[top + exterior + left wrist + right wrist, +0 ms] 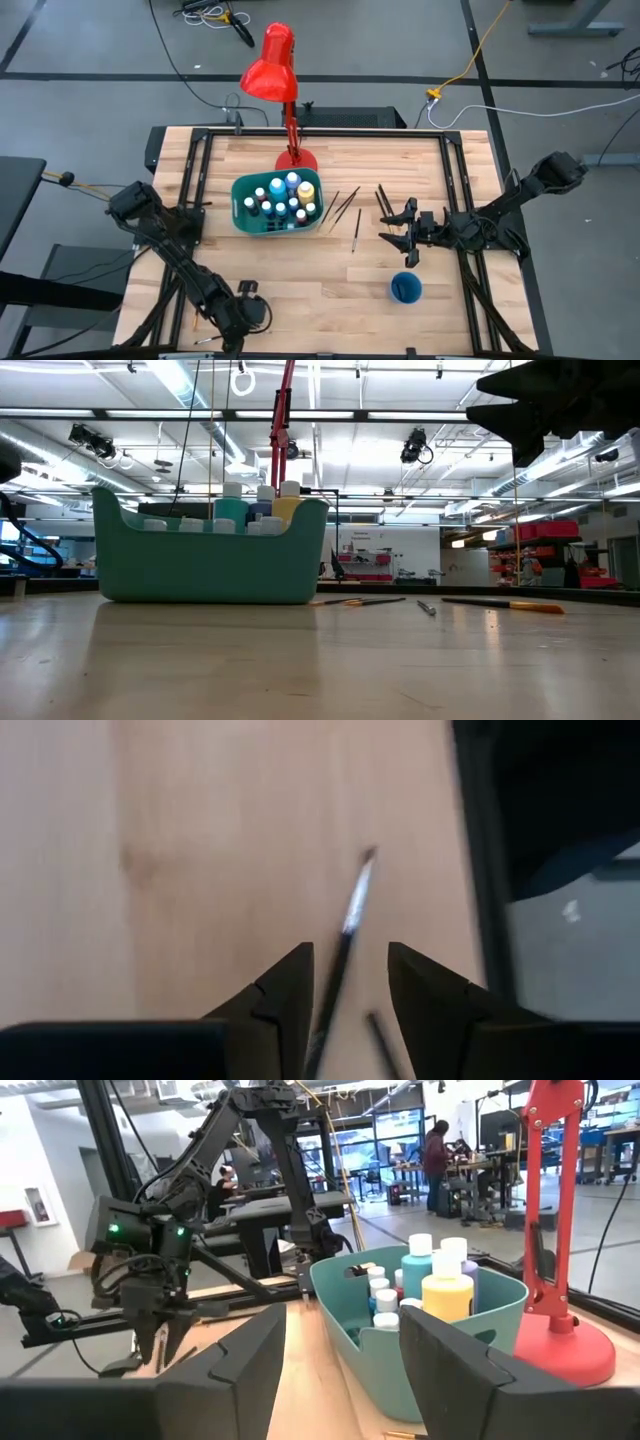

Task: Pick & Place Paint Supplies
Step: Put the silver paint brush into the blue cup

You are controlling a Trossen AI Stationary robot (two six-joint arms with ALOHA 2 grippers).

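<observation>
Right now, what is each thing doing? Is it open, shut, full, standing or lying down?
Teal bin: upright, holding bottles.
Paint bottles: standing, capped, in the bin.
Paintbrushes: lying flat on the table.
Blue cup: upright.
Red lamp: standing.
Left gripper: open, straddling a brush.
Right gripper: open, holding nothing.

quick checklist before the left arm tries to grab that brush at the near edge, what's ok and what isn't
1. Left end effector open: ok, the jaws stand apart.
2. Paintbrush lined up: ok, its handle runs between the fingers in the left wrist view.
3. Fingers touching the paintbrush: cannot tell.
4. Second dark stick beside that brush could get caught: not ok, it lies close to one finger.
5. Right end effector out of the way: ok, open and above the loose brushes right of the teal bin.
6. Bin has room: cannot tell, paint bottles already fill much of it.
</observation>
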